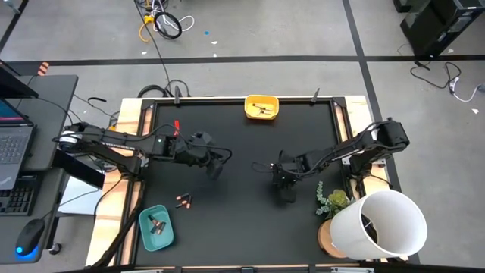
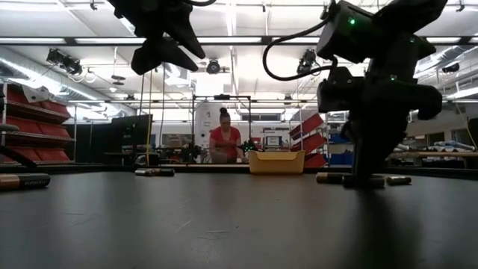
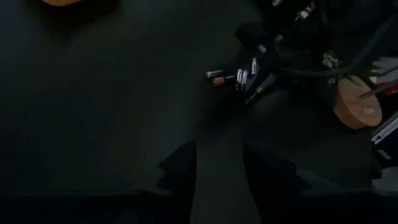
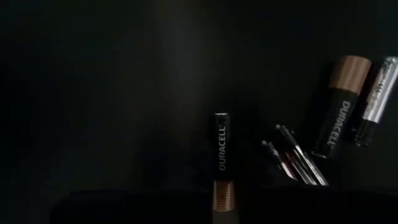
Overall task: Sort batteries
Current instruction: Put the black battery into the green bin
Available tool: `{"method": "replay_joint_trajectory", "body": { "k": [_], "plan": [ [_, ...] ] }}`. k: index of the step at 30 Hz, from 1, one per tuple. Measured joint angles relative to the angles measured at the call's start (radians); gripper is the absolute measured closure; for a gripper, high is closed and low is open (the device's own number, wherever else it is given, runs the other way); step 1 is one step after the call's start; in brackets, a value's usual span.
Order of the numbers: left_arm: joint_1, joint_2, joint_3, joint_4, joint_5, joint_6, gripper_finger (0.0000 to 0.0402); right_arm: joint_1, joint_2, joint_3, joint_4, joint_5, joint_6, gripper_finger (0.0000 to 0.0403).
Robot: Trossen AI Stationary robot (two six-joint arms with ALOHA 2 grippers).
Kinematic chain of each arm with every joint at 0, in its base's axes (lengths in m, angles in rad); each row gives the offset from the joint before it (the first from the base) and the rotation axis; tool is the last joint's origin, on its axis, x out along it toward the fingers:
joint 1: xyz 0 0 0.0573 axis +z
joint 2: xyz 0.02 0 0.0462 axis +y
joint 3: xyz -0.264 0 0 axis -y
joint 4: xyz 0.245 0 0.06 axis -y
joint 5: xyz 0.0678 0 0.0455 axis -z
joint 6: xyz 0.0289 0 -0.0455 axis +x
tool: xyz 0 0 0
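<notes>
Right gripper [image 1: 285, 189] was down at the mat among loose batteries [image 3: 225, 78]; whether open or closed, cannot tell. A copper-and-black battery [image 4: 222, 155] lay between its fingers. Left gripper [image 1: 216, 168] hovered parted, empty. Risk: closing fingers could nudge neighbouring cells and send them rolling.

Right pincer [image 1: 286, 184] tips hidden by wrist overhead; batteries [image 1: 183, 200] there too small to type.

"DURACELL" runs in white along the black battery [image 4: 222, 163] with the copper end, and again on a second copper-and-black battery [image 4: 341, 111] beside it (its neighbour's print stays illegible).
</notes>
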Motion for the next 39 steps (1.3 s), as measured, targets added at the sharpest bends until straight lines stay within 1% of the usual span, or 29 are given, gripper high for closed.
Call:
{"method": "replay_joint_trajectory", "body": {
  "k": [3, 7, 9, 11, 15, 24, 26, 28, 35, 37, 39],
  "plan": [
    [0.0, 0.0, 0.003, 0.003, -0.001, -0.001, 0.0254, 0.008, 0.006, 0.013, -0.007, 0.042, 0.011, 0.0381],
    [0.003, -0.001, 0.007, 0.007, -0.002, -0.001, 0.0254, 0.005, -0.012, 0.043, -0.057, 0.067, -0.016, 0.0382],
    [0.003, -0.001, 0.007, 0.006, -0.002, -0.001, 0.0254, -0.004, -0.024, 0.071, -0.098, 0.085, -0.028, 0.0401],
    [0.003, -0.001, 0.007, 0.006, -0.002, -0.001, 0.0254, -0.008, -0.034, 0.091, -0.138, 0.096, -0.033, 0.0397],
    [0.003, -0.001, 0.007, 0.006, -0.002, -0.003, 0.0254, -0.004, -0.07, 0.122, -0.127, 0.099, -0.038, 0.0397],
    [0.003, -0.001, 0.008, 0.006, -0.002, -0.007, 0.0254, -0.009, -0.124, 0.131, -0.136, 0.102, -0.037, 0.0402],
    [0.003, -0.001, 0.008, 0.006, -0.002, -0.006, 0.0254, -0.014, -0.123, 0.13, -0.136, 0.098, -0.041, 0.0393],
    [0.003, -0.001, 0.008, 0.006, -0.002, -0.003, 0.0254, -0.015, -0.121, 0.131, -0.127, 0.09, -0.056, 0.0377],
    [0.003, 0.0, 0.008, 0.006, -0.002, -0.002, 0.0255, -0.01, -0.119, 0.131, -0.08, 0.1, -0.145, 0.0294],
    [0.003, 0.0, 0.008, 0.007, -0.002, -0.002, 0.0255, -0.017, -0.119, 0.128, -0.069, 0.118, -0.17, 0.0279],
    [0.003, 0.0, 0.008, 0.007, -0.002, -0.001, 0.0255, -0.033, -0.12, 0.112, -0.049, 0.117, -0.189, 0.0273]
  ]
}}
